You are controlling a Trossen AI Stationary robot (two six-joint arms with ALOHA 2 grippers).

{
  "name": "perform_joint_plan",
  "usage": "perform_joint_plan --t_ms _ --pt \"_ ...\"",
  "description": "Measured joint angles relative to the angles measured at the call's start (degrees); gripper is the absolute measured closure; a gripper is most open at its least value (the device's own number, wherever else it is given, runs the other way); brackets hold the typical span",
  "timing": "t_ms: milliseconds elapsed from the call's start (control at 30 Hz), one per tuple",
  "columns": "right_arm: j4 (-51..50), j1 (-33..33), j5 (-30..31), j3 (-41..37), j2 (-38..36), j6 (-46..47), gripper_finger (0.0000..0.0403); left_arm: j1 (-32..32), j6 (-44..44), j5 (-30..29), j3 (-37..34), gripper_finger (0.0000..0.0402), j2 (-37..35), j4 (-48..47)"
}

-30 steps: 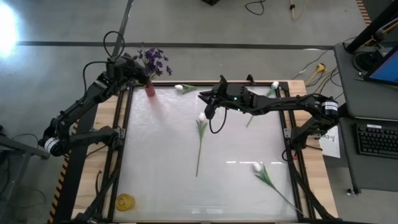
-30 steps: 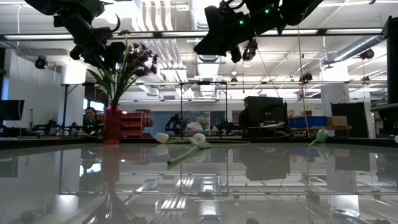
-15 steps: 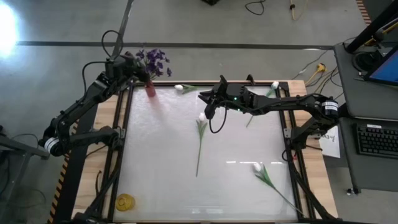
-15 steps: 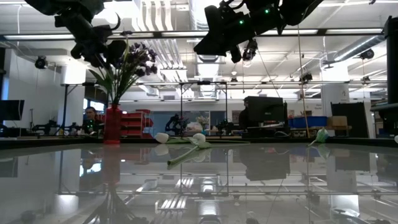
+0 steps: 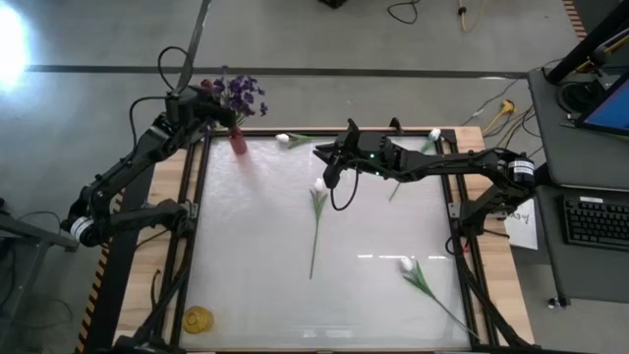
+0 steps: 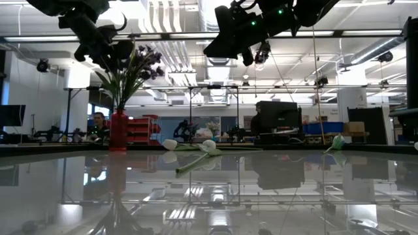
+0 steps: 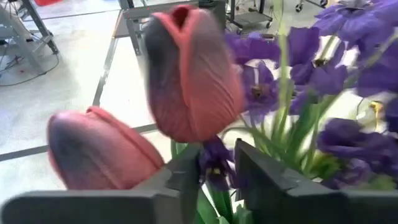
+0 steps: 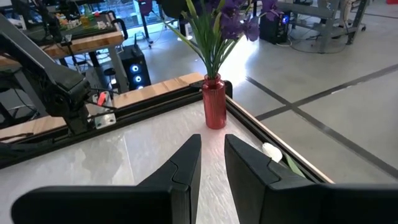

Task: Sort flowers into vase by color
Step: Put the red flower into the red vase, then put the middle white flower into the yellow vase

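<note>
A small red vase (image 5: 237,143) stands at the table's far left corner (image 6: 118,130) (image 8: 214,102) and holds the purple bunch (image 5: 243,93) (image 6: 140,62). My left gripper (image 5: 204,98) (image 6: 108,49) (image 7: 217,155) is above the vase, among the blossoms, partly open and closing beside a dark red tulip (image 7: 189,71). A second red tulip (image 7: 99,149) shows beside its finger. My right gripper (image 5: 329,162) (image 8: 211,155) hovers narrowly open over the far middle of the table, above a white tulip (image 5: 319,184) that lies flat. Other white tulips (image 5: 283,139) (image 5: 433,135) (image 5: 407,264) lie flat on the table. My left gripper's two fingers stand apart, just under the dark red tulip's blossom, which stands right above the fingertips. A purple blossom partly covers the gap between the fingers. The tulip is no longer held; where its lower end is, I cannot tell.
A yellow roll (image 5: 200,318) lies at the near left corner. The table's black frame rails (image 5: 197,197) run along its sides. A person (image 6: 98,124) sits in the room beyond the far edge. A desk with a keyboard (image 5: 595,221) stands right of the table.
My left gripper has edged a little toward the table's far left corner above the vase, its fingers drawing closer together, and the purple bunch has swayed with it. My right arm has kept still.
</note>
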Motion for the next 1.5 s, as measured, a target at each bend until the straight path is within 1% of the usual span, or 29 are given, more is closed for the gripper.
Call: perform_joint_plan --t_ms 100,200,300,533,667,1033,1133,1200,1333,1433,1467,1500 --pt "-0.01 0.0 0.0 0.0 0.0 0.0 0.0339 0.0 0.0 -0.12 0.12 0.0344 0.04 -0.1" --pt "-0.04 0.0 0.0 0.0 0.0 0.0 0.0339 0.0 -0.02 0.03 1.02 0.035 0.04 -2.22" --pt "-0.04 0.02 0.02 0.0 0.0 0.0 0.0339 0.0 -1.25 0.4 2.71 0.0337 0.24 -5.23" --pt "-0.24 0.01 0.0 0.0 0.0 0.11 0.0339 0.22 -4.42 1.3 6.45 0.028 1.97 -10.29" --pt "-1.28 0.01 0.0 0.0 0.0 0.32 0.0339 0.28 -3.83 2.59 8.12 0.0267 1.84 -13.32" --pt "-1.09 0.02 0.0 0.0 0.0 0.68 0.0339 0.12 -1.78 7.76 14.4 0.0287 -0.07 -26.55" --pt "-1.21 0.02 0.0 0.0 0.0 0.63 0.0339 0.04 -0.26 10.7 16.27 0.0291 -1.07 -28.77" --pt "-1.28 0.02 0.0 0.0 0.0 0.58 0.0339 -0.15 0.71 12.29 18.34 0.0294 -2.15 -30.85" --pt "-1.27 0.02 0.0 0.0 0.0 0.57 0.0339 -0.41 2.52 12.29 24.73 0.03 -4.72 -37.14" --pt "-1.27 0.02 0.0 0.0 0.0 0.57 0.0339 -0.5 4.44 12.59 28.57 0.0303 -7.51 -40.14" --pt "-1.27 0.02 0.0 0.0 0.0 0.58 0.0339 -0.62 4.61 14.0 29.4 0.0304 -8.75 -40.52" --pt "-1.29 0.02 0.0 0.0 -0.01 0.67 0.0339 -0.77 4.59 16.87 29.85 0.0304 -9.98 -40.41"
